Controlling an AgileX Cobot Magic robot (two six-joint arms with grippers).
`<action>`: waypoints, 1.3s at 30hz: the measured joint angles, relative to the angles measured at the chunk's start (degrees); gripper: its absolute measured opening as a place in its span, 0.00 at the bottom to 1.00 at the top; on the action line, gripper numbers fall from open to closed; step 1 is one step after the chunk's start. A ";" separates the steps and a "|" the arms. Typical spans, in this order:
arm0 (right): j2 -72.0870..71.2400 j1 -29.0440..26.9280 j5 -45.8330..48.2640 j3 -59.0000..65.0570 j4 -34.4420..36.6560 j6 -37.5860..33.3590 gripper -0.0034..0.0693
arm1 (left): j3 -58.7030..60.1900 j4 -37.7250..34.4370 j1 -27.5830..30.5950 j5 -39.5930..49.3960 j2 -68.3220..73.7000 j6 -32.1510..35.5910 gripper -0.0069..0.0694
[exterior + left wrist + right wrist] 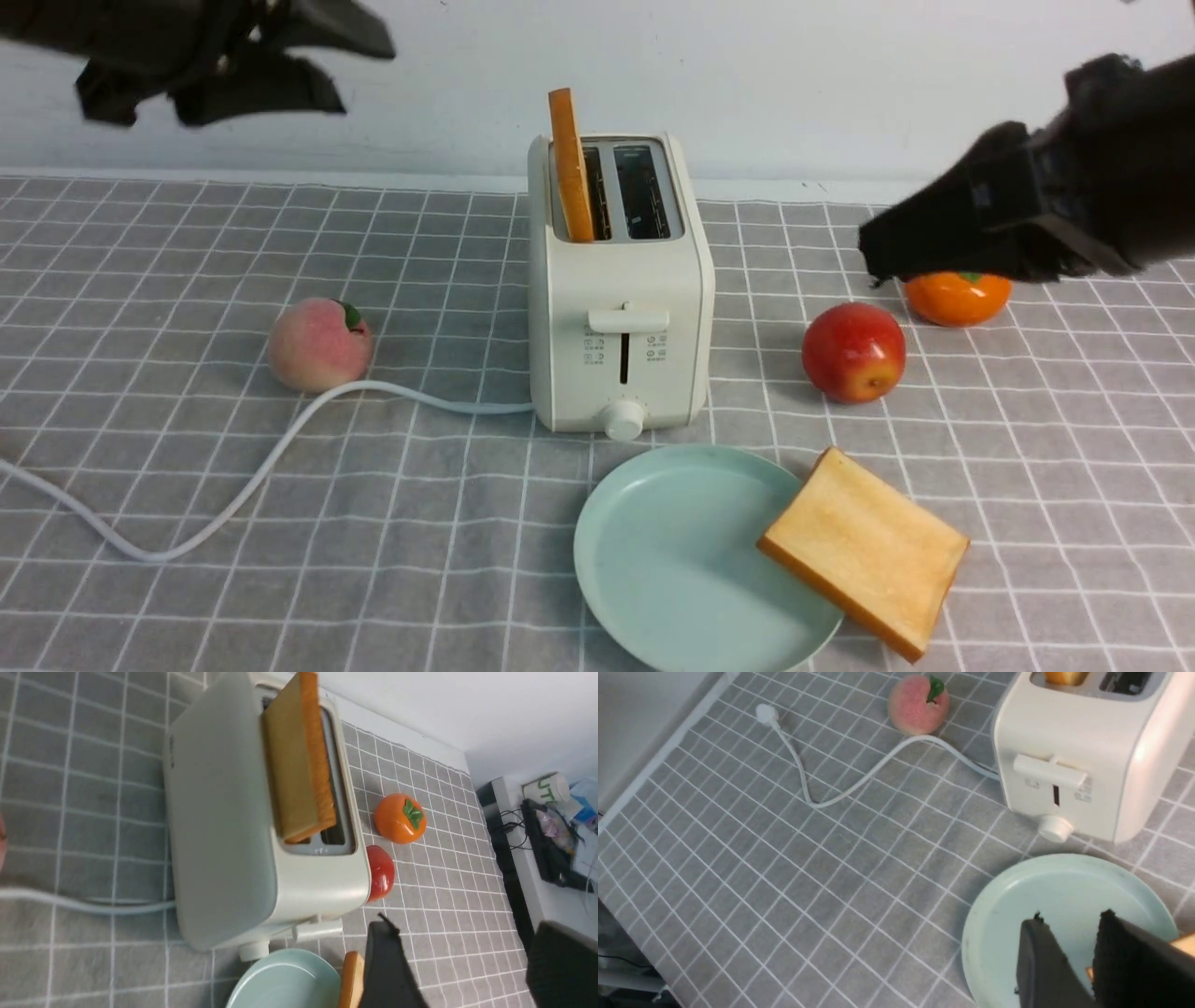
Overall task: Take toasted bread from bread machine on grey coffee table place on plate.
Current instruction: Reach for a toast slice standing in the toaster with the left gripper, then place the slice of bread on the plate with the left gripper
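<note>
Left gripper (359, 70) hangs high, fingers spread and empty. Below it and to its right, one toast slice (570, 168) stands upright in the cream toaster (621, 317), in the slot nearer that gripper. Right gripper (878, 254) hovers with fingers slightly parted, holding nothing. Below it, nearer the robot, a second toast slice (864, 551) lies half on the mint-green plate (635, 560), half past its rim. Likely next: straddle the standing slice's broad faces, pinch above the slot, and lift straight up so the toaster stays put.

Bread machine (621, 308) mid worktop (187, 607); one slice (570, 163) in left slot. Plate (653, 560) before it, second slice (864, 551) overhanging right rim. Peach (319, 343) left; apple (853, 352) right.
</note>
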 joint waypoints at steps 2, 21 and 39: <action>-2.15 0.00 0.00 1.63 -1.33 0.40 0.34 | -6.03 5.37 -3.51 1.11 4.48 -3.10 0.65; -17.43 0.00 5.42 7.78 -8.40 4.55 0.40 | -35.97 37.28 -15.90 0.36 41.41 -21.33 0.64; -17.51 0.00 0.74 7.78 -14.72 4.55 0.40 | -36.61 39.50 -15.96 13.84 14.89 -16.45 0.17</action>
